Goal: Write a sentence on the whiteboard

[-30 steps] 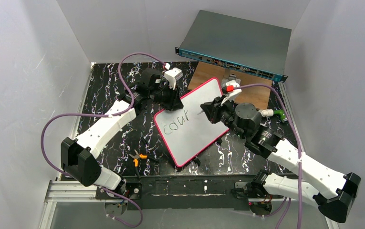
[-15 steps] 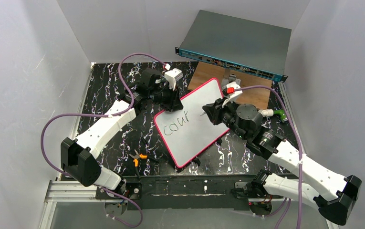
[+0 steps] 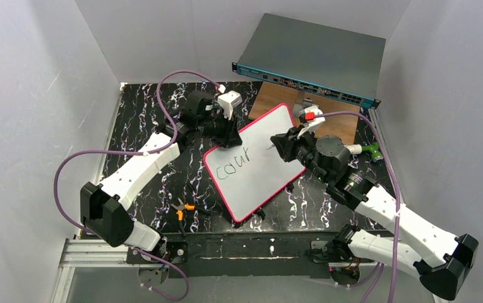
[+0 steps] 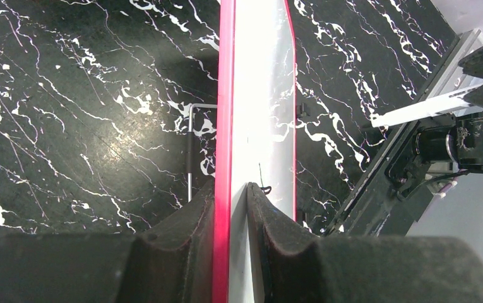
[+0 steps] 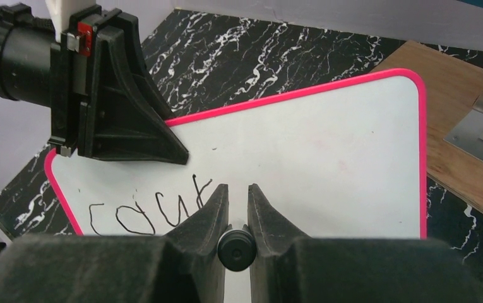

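The whiteboard (image 3: 254, 161) sits slantwise in the middle of the black marbled counter (image 3: 139, 120), its pink-red frame mostly in view from above. The left claw (image 4: 231, 192) is clenched on the board's far left edge, one finger on the white face and the other behind the frame. Of the sentence (image 3: 234, 162), only the black letters "cour" stand on the board, in a rising line near that held edge. The right claw (image 5: 237, 189) grasps a black marker (image 5: 237, 248) between its two fingers and hangs over the board just right of the last letter. Whether the tip touches the surface I cannot tell. Behind the board lie a wooden panel (image 3: 275, 96) and a grey-teal switch box (image 3: 314, 57). Orange-handled pliers (image 3: 182, 209) lie on the counter near the left arm.
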